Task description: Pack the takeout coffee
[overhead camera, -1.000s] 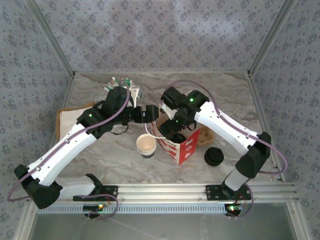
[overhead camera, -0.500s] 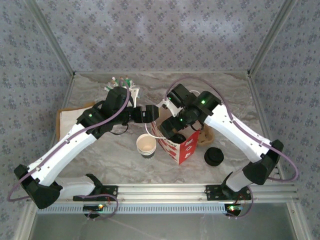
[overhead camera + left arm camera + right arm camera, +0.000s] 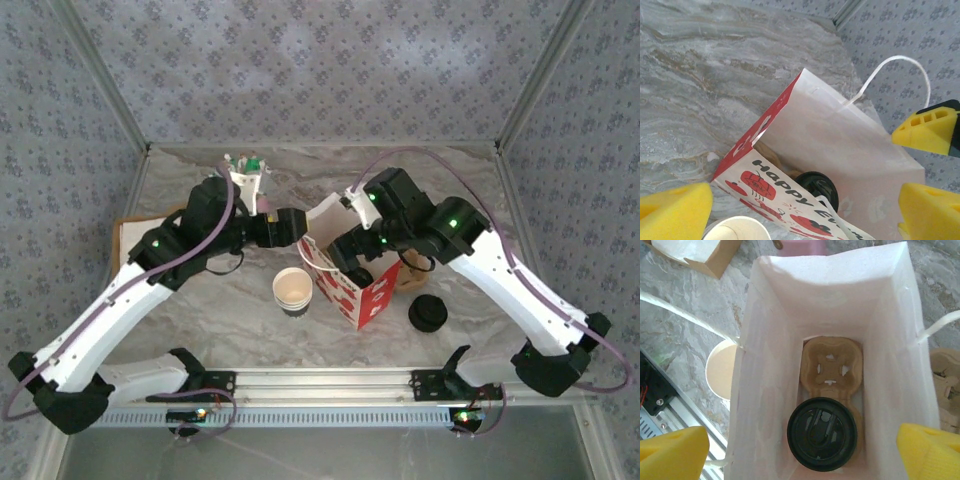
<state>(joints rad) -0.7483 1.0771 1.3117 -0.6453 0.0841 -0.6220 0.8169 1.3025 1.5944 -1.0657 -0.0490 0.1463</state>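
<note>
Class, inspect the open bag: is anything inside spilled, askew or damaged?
Nothing stands out. The lidded cup sits lid-up in one slot of the carrier at the bottom of the bag; no spill or tear shows.

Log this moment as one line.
takeout coffee: in carrier, inside paper bag | left gripper: open, beside bag | right gripper: open, above bag
</note>
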